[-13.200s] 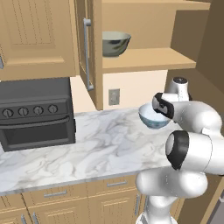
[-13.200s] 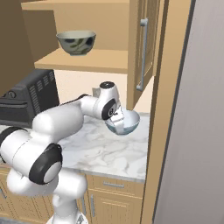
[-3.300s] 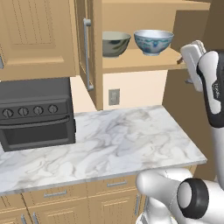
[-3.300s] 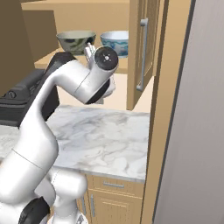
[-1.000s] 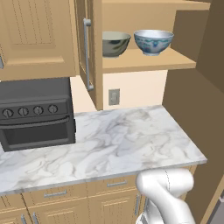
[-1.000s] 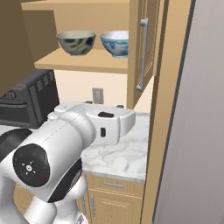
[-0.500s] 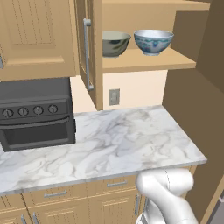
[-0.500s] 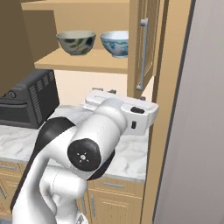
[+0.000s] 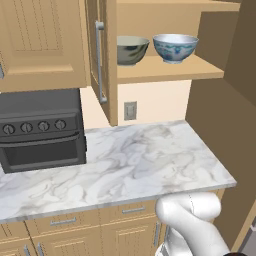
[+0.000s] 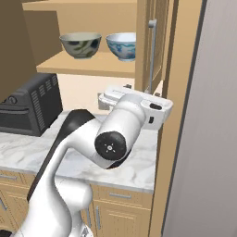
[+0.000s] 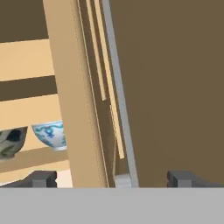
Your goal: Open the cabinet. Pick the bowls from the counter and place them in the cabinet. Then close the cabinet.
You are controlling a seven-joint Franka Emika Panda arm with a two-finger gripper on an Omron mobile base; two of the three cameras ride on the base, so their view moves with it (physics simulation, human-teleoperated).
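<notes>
Kitchen corner, simulated: white marble counter (image 9: 125,165) with a black oven (image 9: 42,130) at its left end, light-oak cabinet (image 9: 165,72) above. Counter carries no bowls.

Step in hand, as judged: placing is done; closing the cabinet remains. Both doors stand open. Left door (image 9: 102,60) is swung out edge-on over the counter, its silver bar handle (image 9: 99,62) facing the oven. Right door (image 10: 155,44) is likewise swung out, its handle (image 10: 150,55) above the robot's wrist.

Cabinet contents, left to right on the lower shelf: olive-grey bowl (image 9: 131,50), then white bowl with blue pattern (image 9: 175,47), close beside each other, both upright. Upper shelf space: nothing visible.

Gripper (image 11: 113,178): fingers spread wide apart, nothing between them. In the hand view it faces the right door's edge, with the handle running between the fingertips (image 11: 43,178), not yet touched.

Next move, as judged: bring the hand against the right door or its handle and swing it shut, then the left door. Bowls sit well back from the shelf edge, so the doors should clear them.
</notes>
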